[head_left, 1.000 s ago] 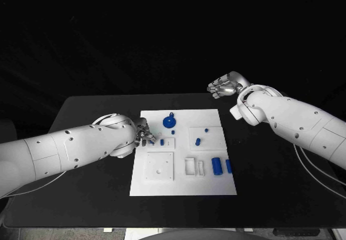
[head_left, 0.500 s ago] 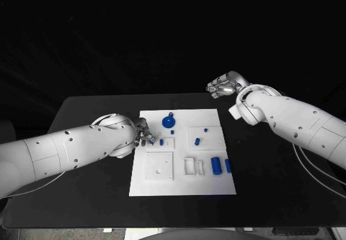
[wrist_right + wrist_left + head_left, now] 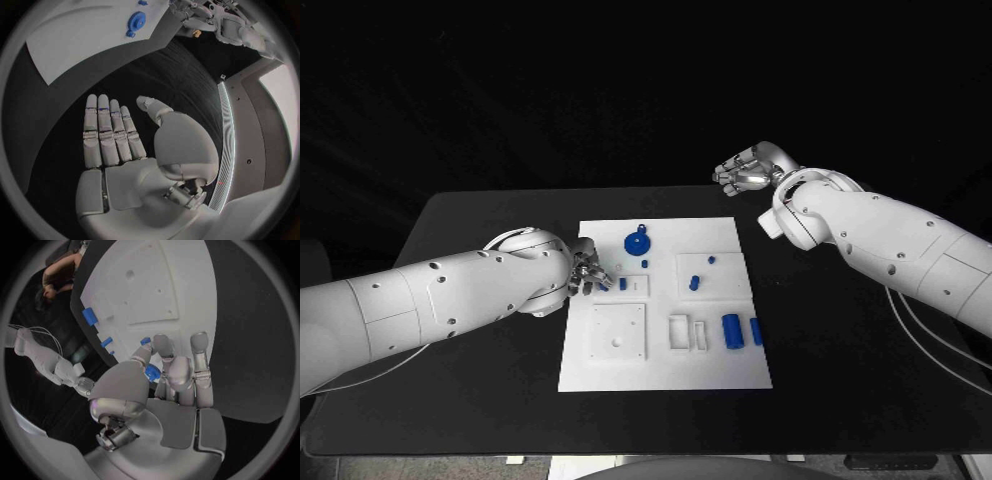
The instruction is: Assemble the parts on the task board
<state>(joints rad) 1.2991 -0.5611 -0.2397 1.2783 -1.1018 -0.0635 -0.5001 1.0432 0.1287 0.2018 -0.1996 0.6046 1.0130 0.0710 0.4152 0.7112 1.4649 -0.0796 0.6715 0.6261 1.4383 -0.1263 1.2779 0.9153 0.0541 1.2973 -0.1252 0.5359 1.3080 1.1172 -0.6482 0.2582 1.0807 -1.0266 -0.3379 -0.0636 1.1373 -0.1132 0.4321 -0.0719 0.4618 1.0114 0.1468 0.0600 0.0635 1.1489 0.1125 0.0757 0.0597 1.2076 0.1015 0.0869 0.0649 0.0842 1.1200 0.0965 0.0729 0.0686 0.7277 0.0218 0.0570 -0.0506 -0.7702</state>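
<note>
One small blue part [image 3: 152, 372] is pinched in the left hand [image 3: 164, 371]; right hand [image 3: 122, 135] released.

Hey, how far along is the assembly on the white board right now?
Early. On the task board, the round blue part looks seated. The left robot hand pinches a small blue piece at the board's edge. Two blue cylinders lie loose. The right robot hand is open.

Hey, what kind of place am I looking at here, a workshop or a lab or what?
Most likely a robot test lab: a white task board with small blue parts lies on a black table, the surroundings are dark, and the left hand pinches a blue part.
</note>
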